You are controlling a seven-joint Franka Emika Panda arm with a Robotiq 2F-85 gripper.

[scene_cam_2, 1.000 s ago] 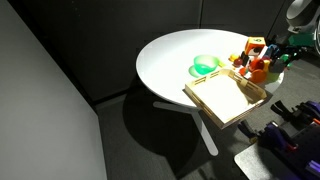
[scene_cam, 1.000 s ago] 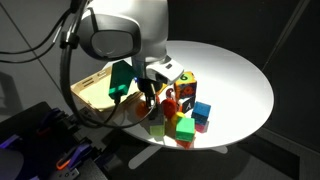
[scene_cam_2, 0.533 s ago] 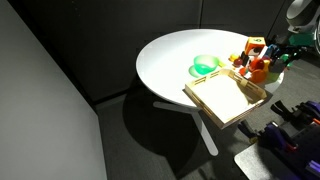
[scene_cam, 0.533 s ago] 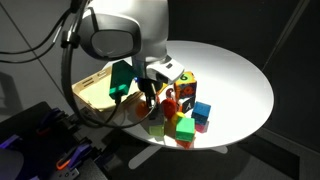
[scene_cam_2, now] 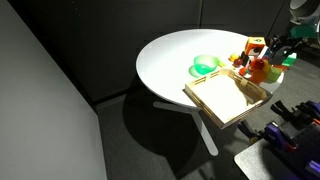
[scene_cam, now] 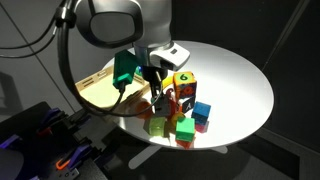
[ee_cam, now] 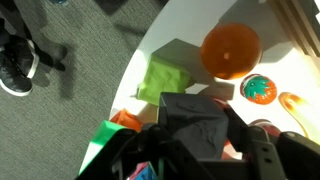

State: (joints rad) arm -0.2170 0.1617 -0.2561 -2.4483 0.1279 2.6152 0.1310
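The tool [scene_cam: 156, 97] hangs low over the near edge of the round white surface [scene_cam: 235, 70], right above a huddle of toy blocks [scene_cam: 185, 112], and its fingers are partly open, gripping something. From where I stand, a dark shape fills the space under the wrist, and I cannot tell what it has pinched there. The blocks sit bunched together rather than spread out, which keeps all of them within one short reach of the arm. A yellow block [scene_cam: 183, 80] with a numeral on its face stands tallest at the back, a blue block [scene_cam: 202, 110] is beside it, and a green block [scene_cam: 184, 128] lies nearer the rim. In the wrist view an orange ball [ee_cam: 230, 48] rests on the white top just beyond the fingers, with a lime-green cube [ee_cam: 165, 80] beside it, close to the edge where the carpet shows below. A wooden tray [scene_cam_2: 225, 97] lies right next to the cluster with its shallow walls up and its floor bare, close enough, I would guess, that it is kept there as a handy place for small pieces. A green bowl [scene_cam_2: 205, 66] sits just past the tray's far corner, apart from the blocks and out of the arm's way.
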